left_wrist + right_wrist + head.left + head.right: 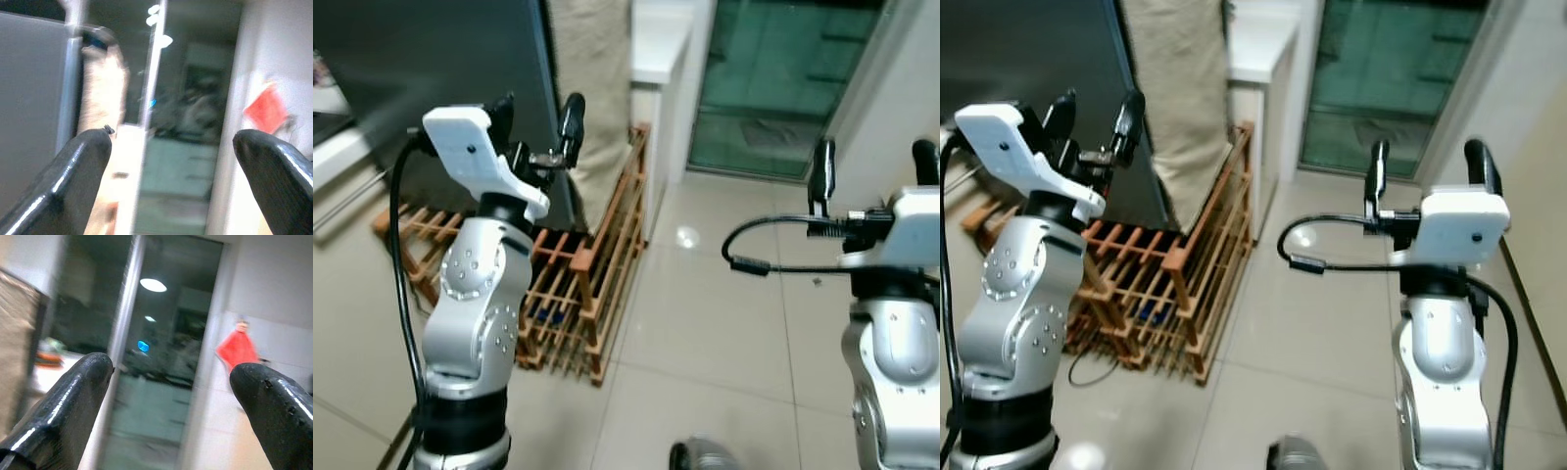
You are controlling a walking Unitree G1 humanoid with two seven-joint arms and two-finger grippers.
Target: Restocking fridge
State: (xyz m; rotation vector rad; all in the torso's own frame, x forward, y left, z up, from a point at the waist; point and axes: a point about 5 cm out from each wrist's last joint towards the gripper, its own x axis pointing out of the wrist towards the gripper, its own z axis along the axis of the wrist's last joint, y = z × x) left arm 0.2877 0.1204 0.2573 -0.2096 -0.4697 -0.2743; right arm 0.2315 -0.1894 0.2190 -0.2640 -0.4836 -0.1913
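A tall dark grey appliance (431, 59), likely the fridge, stands at the upper left with its front shut. My left gripper (538, 113) is raised in front of it, open, with nothing between its fingers (73, 181). Over the tiled floor to the right, my right gripper (873, 166) is held up at about the same height, also open and empty. The right wrist view looks between its fingers (63, 401) toward a glass door. No item to stock can be made out.
A low wooden slatted rack (578, 284) lies on the floor beside the appliance. A beige cloth (592, 78) hangs next to it. Behind are a white counter (656, 39) and a glass door (773, 88). Pale floor tiles (724, 323) stretch ahead.
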